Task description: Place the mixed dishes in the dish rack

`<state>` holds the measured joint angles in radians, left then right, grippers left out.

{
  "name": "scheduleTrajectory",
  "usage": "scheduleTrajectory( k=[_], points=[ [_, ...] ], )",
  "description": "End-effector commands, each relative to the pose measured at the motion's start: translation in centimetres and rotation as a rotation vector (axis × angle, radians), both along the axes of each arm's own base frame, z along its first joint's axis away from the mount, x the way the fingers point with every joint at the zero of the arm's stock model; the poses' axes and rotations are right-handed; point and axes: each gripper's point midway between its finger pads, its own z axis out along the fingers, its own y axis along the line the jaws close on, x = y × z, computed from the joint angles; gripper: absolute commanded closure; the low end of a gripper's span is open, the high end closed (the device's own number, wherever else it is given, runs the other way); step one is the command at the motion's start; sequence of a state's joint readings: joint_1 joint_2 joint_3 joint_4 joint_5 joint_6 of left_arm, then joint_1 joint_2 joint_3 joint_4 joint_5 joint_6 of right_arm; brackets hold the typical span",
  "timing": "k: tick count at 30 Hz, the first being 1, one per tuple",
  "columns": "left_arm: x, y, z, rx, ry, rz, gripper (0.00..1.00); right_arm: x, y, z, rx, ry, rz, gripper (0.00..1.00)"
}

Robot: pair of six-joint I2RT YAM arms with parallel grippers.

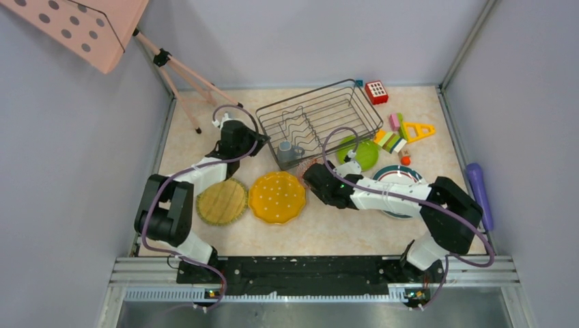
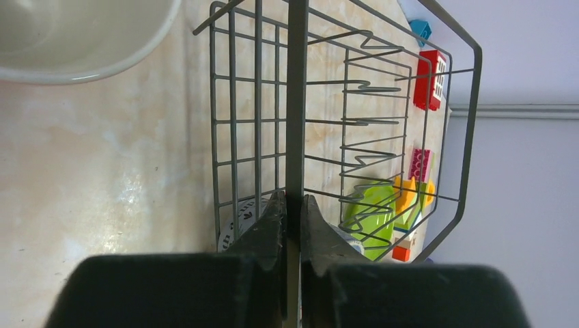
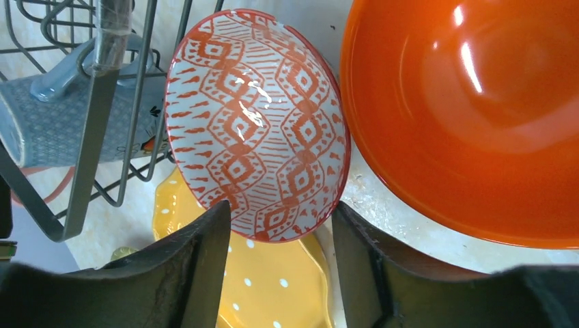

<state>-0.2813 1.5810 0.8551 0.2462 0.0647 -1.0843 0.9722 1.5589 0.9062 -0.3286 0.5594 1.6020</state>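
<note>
The dark wire dish rack (image 1: 321,119) stands at the back middle, with the grey mug (image 1: 287,152) lying in its near left corner. My left gripper (image 1: 257,145) is shut on the rack's rim wire (image 2: 295,137). My right gripper (image 3: 280,266) is open, its jaws either side of the lower rim of the patterned bowl (image 3: 256,123), which stands tilted on edge beside the rack. The orange-red bowl (image 3: 464,116) sits just right of it. A yellow scalloped plate and a straw-coloured plate with a green rim lie in front. The lime green plate (image 1: 363,154) and white green-rimmed plate (image 1: 396,176) lie right. The pink mug is out of view.
Toy blocks (image 1: 399,133) and a red block (image 1: 376,91) lie right of the rack. A purple cylinder (image 1: 478,191) lies by the right wall. A pink tripod leg (image 1: 188,82) stands at the back left. A pale round rim (image 2: 68,41) shows in the left wrist view.
</note>
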Motion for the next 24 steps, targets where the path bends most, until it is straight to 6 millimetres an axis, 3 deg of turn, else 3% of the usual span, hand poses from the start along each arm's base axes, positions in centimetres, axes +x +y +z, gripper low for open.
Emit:
scheduleTrajectory(
  k=[1, 3, 12, 14, 16, 18, 24],
  points=[
    [-0.1, 1.5, -0.4, 0.085, 0.007, 0.027, 1.00, 1.8, 0.2, 1.6, 0.033, -0.074, -0.061, 0.51],
    [-0.2, 2.4, -0.3, 0.119, 0.006, 0.056, 1.00, 2.0, 0.0, 1.5, 0.025, -0.078, -0.068, 0.56],
    [-1.5, 4.1, 1.0, 0.163, -0.001, 0.095, 1.00, 1.6, 0.6, -0.5, 0.005, -0.014, -0.060, 0.58],
    [-1.7, 4.5, 1.0, 0.180, 0.004, 0.101, 1.00, 1.5, 0.5, -0.5, 0.001, -0.009, -0.059, 0.70],
    [-2.1, 4.9, 1.0, 0.191, 0.012, 0.103, 1.00, 1.4, 0.1, -0.4, -0.006, -0.009, -0.062, 0.92],
    [-2.5, 5.0, 1.1, 0.194, 0.010, 0.097, 1.00, 1.4, -0.3, 0.7, -0.016, -0.029, -0.056, 1.00],
    [-3.4, 5.2, 2.9, 0.243, -0.030, 0.052, 0.66, 1.5, -2.1, 4.9, -0.097, -0.131, 0.009, 1.00]
  ],
)
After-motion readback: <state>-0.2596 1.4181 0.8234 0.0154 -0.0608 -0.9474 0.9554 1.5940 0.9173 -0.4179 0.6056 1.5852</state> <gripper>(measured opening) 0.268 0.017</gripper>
